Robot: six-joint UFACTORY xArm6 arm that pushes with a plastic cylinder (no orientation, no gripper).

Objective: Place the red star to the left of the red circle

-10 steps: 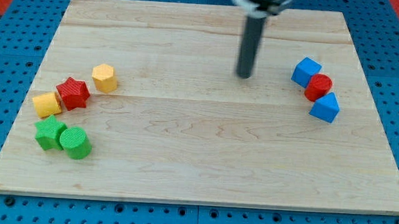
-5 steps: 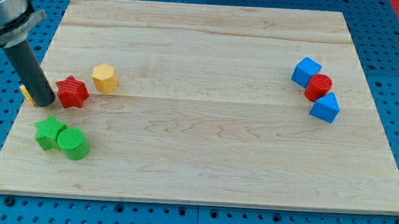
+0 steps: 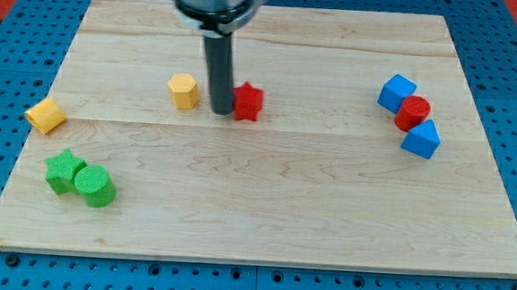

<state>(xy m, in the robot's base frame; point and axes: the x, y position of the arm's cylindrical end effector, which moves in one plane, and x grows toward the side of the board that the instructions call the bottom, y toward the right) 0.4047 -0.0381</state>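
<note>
The red star (image 3: 248,101) lies near the board's middle, a little above centre. My tip (image 3: 221,112) touches its left side. The red circle (image 3: 412,113) sits at the view's right, wedged between a blue cube (image 3: 397,92) above-left and a blue triangle (image 3: 422,139) below-right. The star is well to the left of the red circle, with a wide gap between them.
A yellow hexagon (image 3: 183,92) stands just left of my tip. A yellow block (image 3: 45,115) lies at the board's left edge. A green star (image 3: 63,171) and a green circle (image 3: 94,186) touch each other at the lower left. The wooden board (image 3: 264,208) lies on a blue pegboard.
My tip swept from the left edge to the middle, pushing the red star rightwards. The yellow hexagon also shifted right, and the yellow block moved slightly.
</note>
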